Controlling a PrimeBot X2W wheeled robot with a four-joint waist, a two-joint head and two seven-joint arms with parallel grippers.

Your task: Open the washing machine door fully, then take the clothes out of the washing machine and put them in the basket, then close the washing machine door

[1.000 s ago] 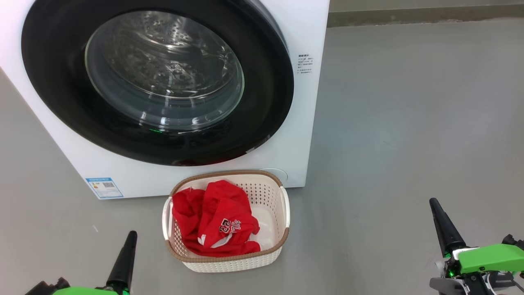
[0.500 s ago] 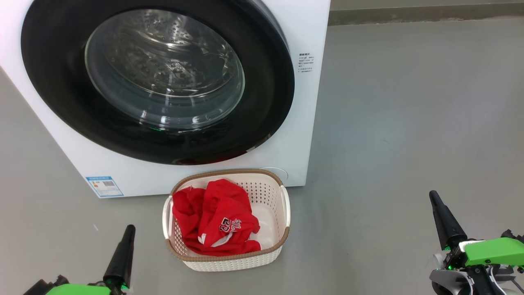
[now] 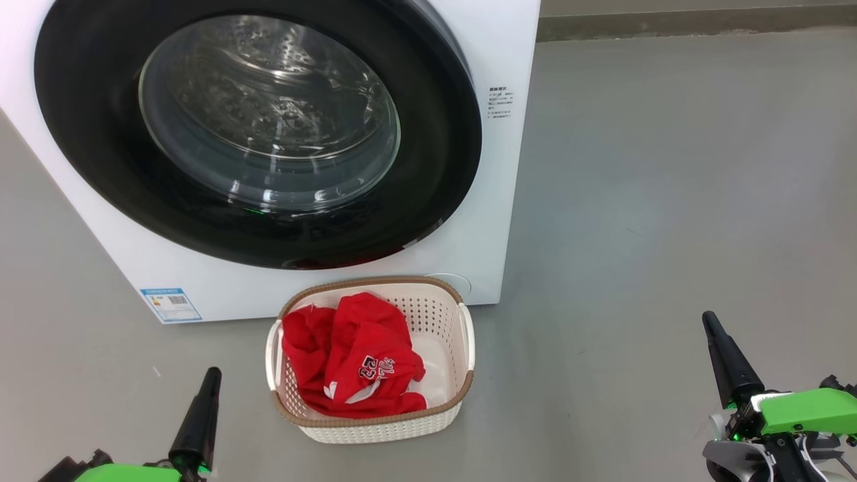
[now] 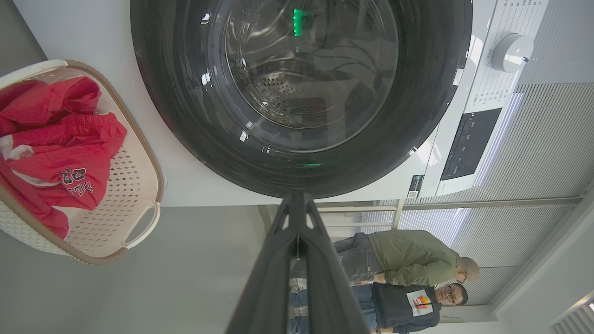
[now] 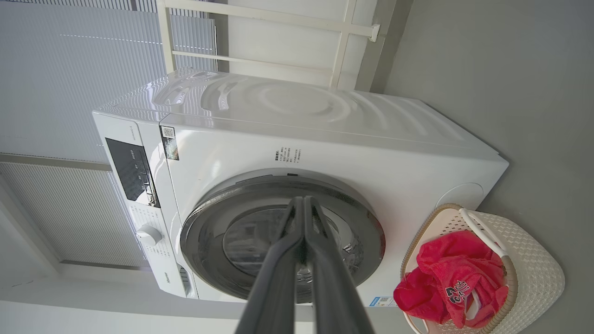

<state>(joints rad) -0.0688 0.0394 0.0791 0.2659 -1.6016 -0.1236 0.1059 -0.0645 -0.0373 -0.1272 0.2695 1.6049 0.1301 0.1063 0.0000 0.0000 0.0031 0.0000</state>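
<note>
We treat this moment as the final check. The washing machine door (image 3: pixel 258 134) lies flat against the front of the washing machine (image 3: pixel 495 201). No gap shows along its black rim in the head view or the right wrist view. Whether the latch has caught, we cannot tell.

The clothes (image 3: pixel 351 358) lie bunched inside the basket (image 3: pixel 375 432), which stands on the floor (image 3: pixel 669 201) just in front of the machine, below the door. Through the glass the drum looks free of fabric.

The left gripper (image 3: pixel 211 376) and the right gripper (image 3: pixel 713 335) hang low on either side of the basket, well apart from it. Each has its fingers pressed together with nothing between them.

To finish well:
- We confirm that no red fabric is trapped at the door edge.
- If the door needs firmer seating, we push on the black rim, not the glass.
- We keep both arms clear of the basket.
</note>
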